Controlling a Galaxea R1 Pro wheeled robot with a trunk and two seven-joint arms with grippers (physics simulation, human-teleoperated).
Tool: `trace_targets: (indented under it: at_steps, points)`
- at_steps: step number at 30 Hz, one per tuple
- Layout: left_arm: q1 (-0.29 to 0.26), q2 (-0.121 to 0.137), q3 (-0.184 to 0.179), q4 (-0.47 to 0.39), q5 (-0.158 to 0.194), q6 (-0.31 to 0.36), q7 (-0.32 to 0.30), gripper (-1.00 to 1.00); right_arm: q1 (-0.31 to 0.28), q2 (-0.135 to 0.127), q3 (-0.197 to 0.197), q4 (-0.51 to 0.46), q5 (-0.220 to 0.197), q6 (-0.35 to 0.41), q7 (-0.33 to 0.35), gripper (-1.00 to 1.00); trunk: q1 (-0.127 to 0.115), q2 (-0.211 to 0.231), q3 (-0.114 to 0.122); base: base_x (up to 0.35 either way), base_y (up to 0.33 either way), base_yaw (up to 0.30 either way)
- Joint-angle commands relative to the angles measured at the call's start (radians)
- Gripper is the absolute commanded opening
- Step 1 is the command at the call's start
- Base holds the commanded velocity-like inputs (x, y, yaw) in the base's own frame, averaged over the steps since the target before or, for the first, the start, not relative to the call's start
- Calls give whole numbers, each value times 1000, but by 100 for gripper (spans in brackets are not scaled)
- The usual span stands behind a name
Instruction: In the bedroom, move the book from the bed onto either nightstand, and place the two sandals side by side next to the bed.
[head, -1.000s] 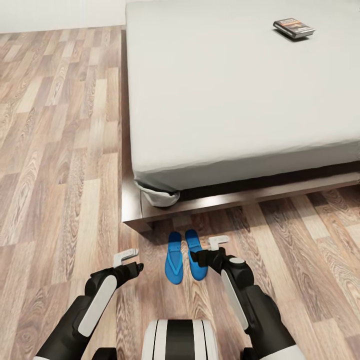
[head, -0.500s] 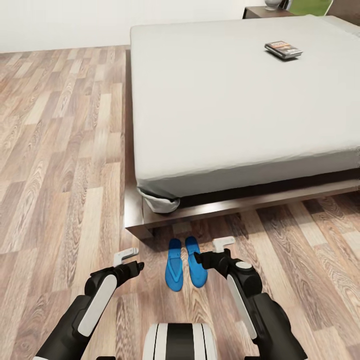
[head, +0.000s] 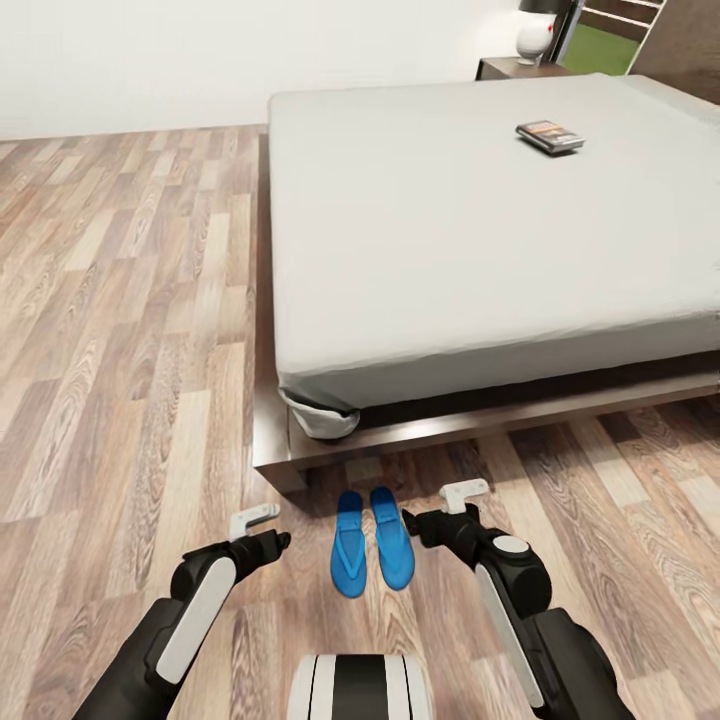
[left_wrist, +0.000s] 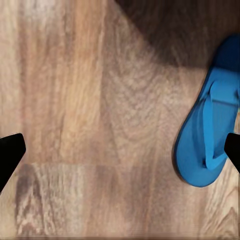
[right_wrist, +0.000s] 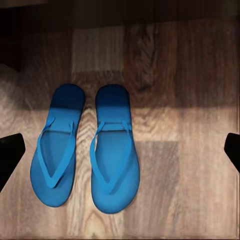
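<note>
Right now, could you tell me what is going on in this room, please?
The robot stands at the foot of the bed. Two blue sandals lie side by side on the floor between its open left gripper and open right gripper. The book lies on the mattress, not yet on the nightstand.

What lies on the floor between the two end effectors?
The two sandals, side by side on the floor just off the bed frame's corner. The head view shows them between the left end effector and the right end effector.
</note>
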Motion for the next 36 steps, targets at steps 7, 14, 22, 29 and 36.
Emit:
trace_targets:
  at_steps: [7,14,22,29,36]
  points:
    - [22,0,-14,9,11,-1,11,100,14,-19,-6,-33,-7,116,0,100,-3,1,27,0,0,-66]
    - [28,0,-15,10,12,-1,11,100,17,-26,-12,-39,-8,139,0,100,-6,3,54,0,0,-206]
    - [29,0,-16,10,11,-1,10,100,17,-28,-14,-41,-8,142,0,100,-10,5,85,0,0,-112]
    - [29,0,-16,10,10,-1,9,100,17,-28,-13,-41,-8,142,0,100,-13,7,112,0,0,-15]
    - [29,-1,-16,10,10,-1,9,100,17,-28,-13,-41,-8,142,0,100,-16,8,139,0,0,-4]
